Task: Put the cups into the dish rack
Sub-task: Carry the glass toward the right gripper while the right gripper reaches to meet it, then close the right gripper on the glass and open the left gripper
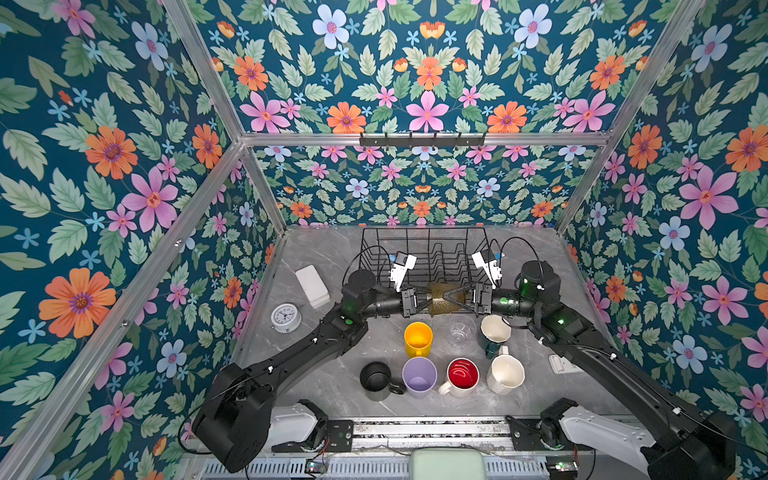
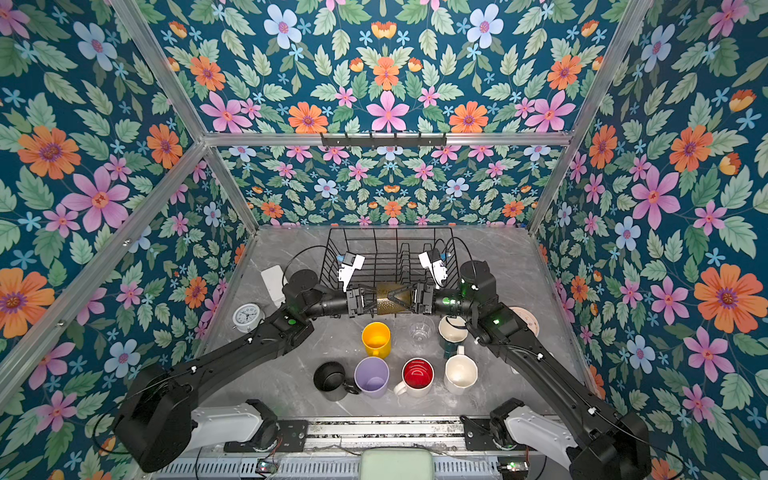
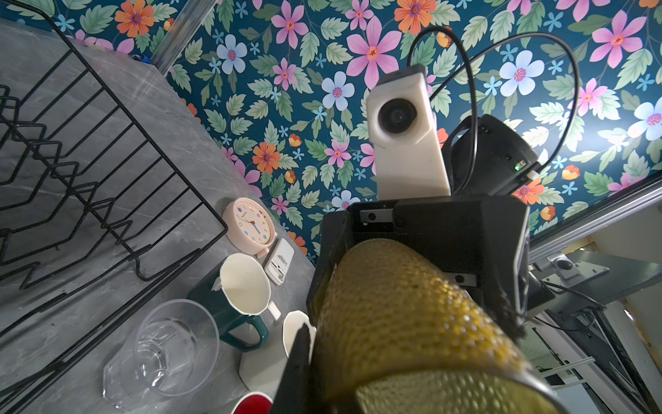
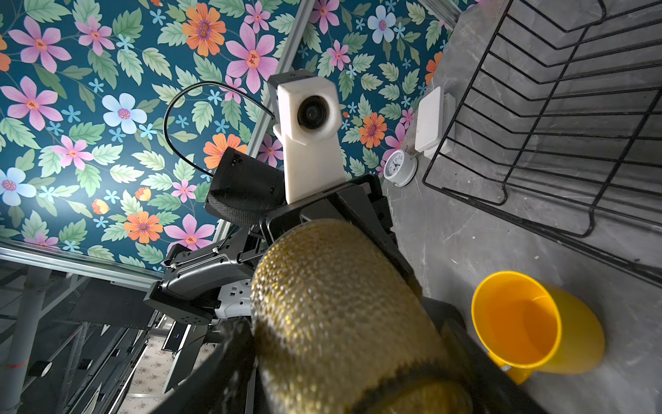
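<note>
Step in hand, as I judge: handover. Amber tumbler [image 1: 440, 309] is hanging sideways at centre of top view, at lower edge of dish rack [image 1: 424, 228]. Left gripper [image 1: 428, 302] is pinching tumbler wall with fingers pressed together. Right gripper [image 1: 446, 295] fingers are flanking tumbler body; cannot tell if gripping. Next: right securing, left releasing.

Tumbler ends covered; wrist views crowded and clipped.
Both top views: left gripper [image 1: 428, 300] and right gripper [image 1: 453, 299] cover the ends of the amber tumbler [image 1: 440, 309] and the near rim of the dish rack [image 1: 424, 237]; right gripper contact with the tumbler can't be told. Wrist views: tumbler blurred, cut by the frame edge; rack clipped too. White red-inside mug [image 3: 252, 403] cut off; cream mug [image 3: 261, 362] partly behind a finger. Pink clock [image 2: 527, 319] mostly behind the right arm.
</note>
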{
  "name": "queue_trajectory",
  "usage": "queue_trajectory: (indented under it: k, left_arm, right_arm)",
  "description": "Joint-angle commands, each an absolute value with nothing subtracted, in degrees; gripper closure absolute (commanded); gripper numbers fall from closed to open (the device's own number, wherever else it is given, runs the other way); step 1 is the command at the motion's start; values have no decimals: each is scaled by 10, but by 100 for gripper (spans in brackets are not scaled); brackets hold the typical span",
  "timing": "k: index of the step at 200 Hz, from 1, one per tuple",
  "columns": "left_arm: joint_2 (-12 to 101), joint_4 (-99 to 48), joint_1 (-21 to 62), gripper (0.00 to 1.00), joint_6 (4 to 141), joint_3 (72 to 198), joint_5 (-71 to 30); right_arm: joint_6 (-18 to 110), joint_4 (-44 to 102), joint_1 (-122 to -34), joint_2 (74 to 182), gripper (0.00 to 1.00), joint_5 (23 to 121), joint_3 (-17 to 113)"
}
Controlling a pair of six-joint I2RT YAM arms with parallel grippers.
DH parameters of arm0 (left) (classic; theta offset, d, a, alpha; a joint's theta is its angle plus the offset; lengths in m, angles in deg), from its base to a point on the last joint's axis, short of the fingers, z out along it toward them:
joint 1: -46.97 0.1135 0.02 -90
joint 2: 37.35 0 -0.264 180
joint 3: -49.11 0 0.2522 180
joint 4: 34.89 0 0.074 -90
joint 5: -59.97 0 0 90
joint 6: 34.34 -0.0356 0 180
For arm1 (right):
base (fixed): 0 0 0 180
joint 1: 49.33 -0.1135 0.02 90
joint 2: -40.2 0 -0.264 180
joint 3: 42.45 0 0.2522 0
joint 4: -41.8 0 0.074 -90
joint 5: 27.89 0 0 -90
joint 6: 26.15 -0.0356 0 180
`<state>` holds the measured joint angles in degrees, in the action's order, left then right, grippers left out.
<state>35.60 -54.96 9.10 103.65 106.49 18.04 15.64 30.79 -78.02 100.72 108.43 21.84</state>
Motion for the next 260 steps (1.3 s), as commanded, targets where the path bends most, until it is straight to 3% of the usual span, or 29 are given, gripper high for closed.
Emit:
queue_trajectory:
  k: [1, 46, 105, 138, 154, 182, 202, 225, 260]
  left_arm:
    - [357, -589, 91, 100, 1039, 1066, 204]
    - [359, -601, 91, 100, 1047, 1065, 211]
    - [358, -620, 90, 100, 1058, 1060, 216]
    - [355, -622, 90, 100, 1062, 1058, 219]
    - [352, -625, 90, 100, 1062, 1057, 220]
    - [352, -634, 90, 100, 1069, 1056, 225]
    - [352, -637, 90, 100, 1070, 1056, 230]
    - [353, -637, 90, 100, 1072, 1057, 233]
    - [354, -637, 90, 100, 1073, 1058, 236]
  right_arm:
    - [156, 316, -782, 1011, 20, 1078, 219]
    - [157, 313, -787, 1020, 22, 1081, 219]
    - [157, 312, -794, 1023, 44, 1083, 219]
    - [156, 311, -795, 1023, 50, 1082, 219]
    - [157, 309, -796, 1023, 47, 1085, 219]
    - [164, 300, -802, 1025, 27, 1090, 224]
    - [172, 290, -809, 1028, 20, 1089, 230]
    - [176, 287, -813, 1032, 20, 1087, 234]
    - [176, 284, -814, 1036, 34, 1085, 234]
